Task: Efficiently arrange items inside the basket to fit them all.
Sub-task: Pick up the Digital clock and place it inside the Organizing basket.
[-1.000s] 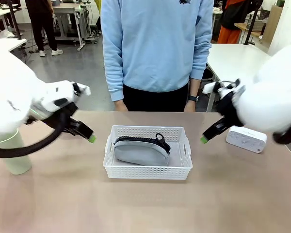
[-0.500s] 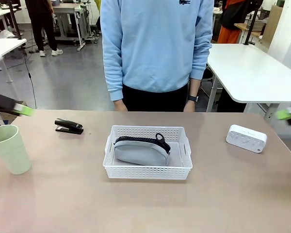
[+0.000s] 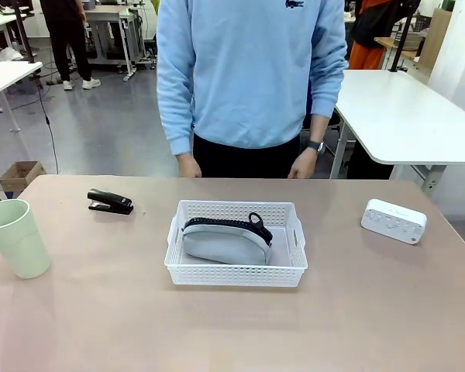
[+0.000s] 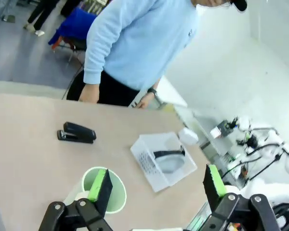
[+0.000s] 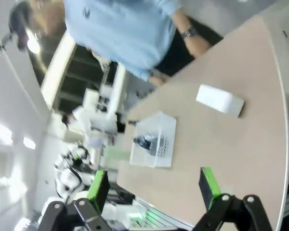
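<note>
1. Basket (image 3: 236, 276) of white plastic, shallow and rectangular, with perforated sides and a flared rim, at the middle of the tan tabletop (image 3: 217, 333), long side toward the robot.
2. Inside it: grey zip pouch (image 3: 221, 243) lying flat along the basket's length, black strap (image 3: 257, 224) looped up at the pouch's right end. Some bare basket floor at the right end.
3. Small black stapler (image 3: 110, 202) flat on the table, left of the basket and well apart from it, toward the far edge.
4. Pale green cup (image 3: 17, 237) upright, mouth up, near the table's left edge, closer to the robot than the stapler.
5. White rectangular device (image 3: 394, 221) flat on the table, right of the basket, well apart from it, near the right edge.
6. Left gripper (image 4: 156, 183): fingers spread wide, green pads (image 4: 97, 185) facing each other, nothing between them. High over the table in its wrist view, cup below one finger, stapler and basket farther off.
7. Right gripper (image 5: 153, 185): spread wide too, holding nothing. Wrist view tilted and blurred, white device and basket well clear of the fingers.
8. Person in a light blue sweatshirt (image 3: 252, 70) standing at the far side, hands (image 3: 189, 165) hanging by the table edge, touching none of the items.
</note>
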`<state>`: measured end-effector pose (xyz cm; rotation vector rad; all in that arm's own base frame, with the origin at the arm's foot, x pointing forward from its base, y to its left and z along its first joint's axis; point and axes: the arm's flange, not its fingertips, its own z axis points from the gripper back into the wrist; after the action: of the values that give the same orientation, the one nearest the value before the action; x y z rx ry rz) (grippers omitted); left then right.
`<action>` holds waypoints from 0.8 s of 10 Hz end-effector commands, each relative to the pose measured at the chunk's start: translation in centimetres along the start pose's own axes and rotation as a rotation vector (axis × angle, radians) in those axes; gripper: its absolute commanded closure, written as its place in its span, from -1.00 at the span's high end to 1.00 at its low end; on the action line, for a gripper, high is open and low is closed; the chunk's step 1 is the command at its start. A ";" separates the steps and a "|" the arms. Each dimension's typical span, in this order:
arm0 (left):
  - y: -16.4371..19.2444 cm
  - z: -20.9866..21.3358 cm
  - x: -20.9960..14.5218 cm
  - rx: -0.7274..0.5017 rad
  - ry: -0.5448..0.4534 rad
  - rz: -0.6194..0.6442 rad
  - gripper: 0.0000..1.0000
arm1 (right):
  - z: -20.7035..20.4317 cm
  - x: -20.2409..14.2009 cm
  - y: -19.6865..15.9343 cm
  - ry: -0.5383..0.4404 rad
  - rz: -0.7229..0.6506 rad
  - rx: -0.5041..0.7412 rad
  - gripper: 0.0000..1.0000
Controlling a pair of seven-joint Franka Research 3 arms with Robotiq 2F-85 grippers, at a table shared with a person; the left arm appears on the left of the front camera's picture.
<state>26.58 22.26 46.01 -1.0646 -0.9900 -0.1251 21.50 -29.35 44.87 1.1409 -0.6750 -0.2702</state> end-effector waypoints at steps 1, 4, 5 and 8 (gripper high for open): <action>-0.5 -2.9 -2.3 -0.018 -0.029 0.001 1.00 | -0.6 0.5 -2.2 -0.038 -0.027 0.033 1.00; 0.9 -1.6 0.1 -0.014 -0.039 0.028 1.00 | 0.7 -0.3 -1.7 -0.041 -0.042 0.017 1.00; 0.9 -1.6 0.1 -0.014 -0.039 0.028 1.00 | 0.7 -0.3 -1.7 -0.041 -0.042 0.017 1.00; 0.9 -1.6 0.1 -0.014 -0.039 0.028 1.00 | 0.7 -0.3 -1.7 -0.041 -0.042 0.017 1.00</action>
<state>27.58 21.64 45.20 -1.0975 -0.9781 -0.0706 20.87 -30.13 43.23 1.1670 -0.6544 -0.3409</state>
